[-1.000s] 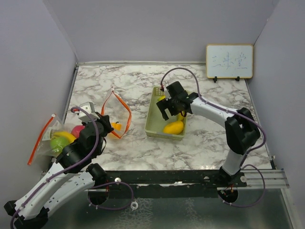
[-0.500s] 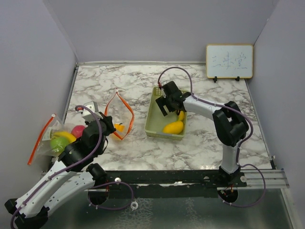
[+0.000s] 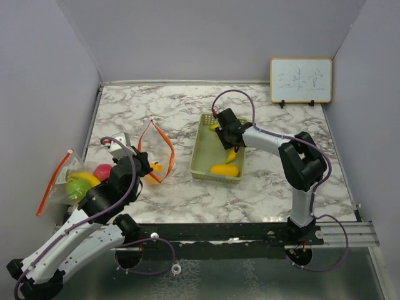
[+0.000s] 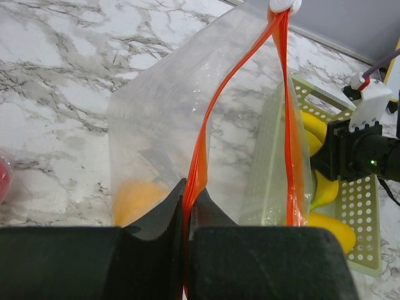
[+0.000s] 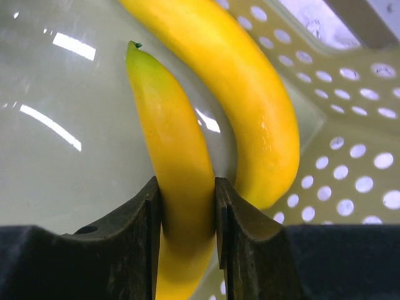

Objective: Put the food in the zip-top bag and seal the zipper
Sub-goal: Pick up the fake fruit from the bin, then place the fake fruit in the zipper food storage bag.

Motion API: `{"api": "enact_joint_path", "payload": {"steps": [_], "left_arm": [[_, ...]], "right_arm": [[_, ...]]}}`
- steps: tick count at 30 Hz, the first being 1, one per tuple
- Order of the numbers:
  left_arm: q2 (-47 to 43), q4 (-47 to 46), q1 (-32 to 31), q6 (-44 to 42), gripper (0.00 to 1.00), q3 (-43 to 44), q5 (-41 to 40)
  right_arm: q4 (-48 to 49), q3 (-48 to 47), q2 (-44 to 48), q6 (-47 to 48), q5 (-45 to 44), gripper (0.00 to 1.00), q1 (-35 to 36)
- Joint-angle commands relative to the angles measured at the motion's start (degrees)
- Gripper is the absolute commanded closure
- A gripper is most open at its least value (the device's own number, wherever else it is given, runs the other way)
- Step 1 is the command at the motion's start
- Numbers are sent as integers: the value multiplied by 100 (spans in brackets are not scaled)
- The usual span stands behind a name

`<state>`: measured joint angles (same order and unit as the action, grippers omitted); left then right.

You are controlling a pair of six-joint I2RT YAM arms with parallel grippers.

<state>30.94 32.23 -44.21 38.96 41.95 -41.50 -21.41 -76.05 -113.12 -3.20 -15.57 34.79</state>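
A clear zip-top bag point(image 3: 155, 145) with an orange zipper stands open on the marble left of centre. My left gripper point(image 4: 187, 201) is shut on its near zipper rim point(image 4: 203, 150). A small orange fruit point(image 4: 134, 200) lies inside the bag. The pale green basket point(image 3: 201, 156) sits at centre, and my right gripper point(image 5: 185, 203) reaches down into it, shut on a yellow banana point(image 5: 175, 137). A second banana point(image 5: 250, 94) lies right beside the held one. In the top view another yellow fruit point(image 3: 225, 169) rests at the basket's near end.
At the far left a green lime point(image 3: 76, 187), a red apple point(image 3: 102, 170) and a banana point(image 3: 85, 178) lie with another orange-zippered bag point(image 3: 53, 181). A whiteboard point(image 3: 300, 80) leans at the back right. Grey walls close in three sides.
My right gripper went down into the basket and its jaws closed from wide open onto the banana. The left gripper kept its hold on the bag rim, which shifted slightly.
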Motion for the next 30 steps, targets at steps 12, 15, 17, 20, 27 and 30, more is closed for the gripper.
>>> {"api": "enact_joint_path", "payload": {"steps": [12,15,17,20,27,30], "left_arm": [[281,-338,25,27,100,-46,330],[375,-419,23,38,100,-40,485],[425,-472,20,51,100,-22,580],[442,-499,20,76,100,17,665],[359,-505,23,133,100,41,808],[316,-477,18,176,100,25,864]], "right_arm": [[2727,1488,3606,-810,3699,94,53],[4072,1854,3818,-1361,4185,94,354],[4765,1921,3717,-1524,4288,93,656],[5463,1882,3395,-1617,4240,93,1130],[7341,2034,2510,-2421,3628,93,1556],[7669,1996,2153,-2597,3280,93,1643]]}}
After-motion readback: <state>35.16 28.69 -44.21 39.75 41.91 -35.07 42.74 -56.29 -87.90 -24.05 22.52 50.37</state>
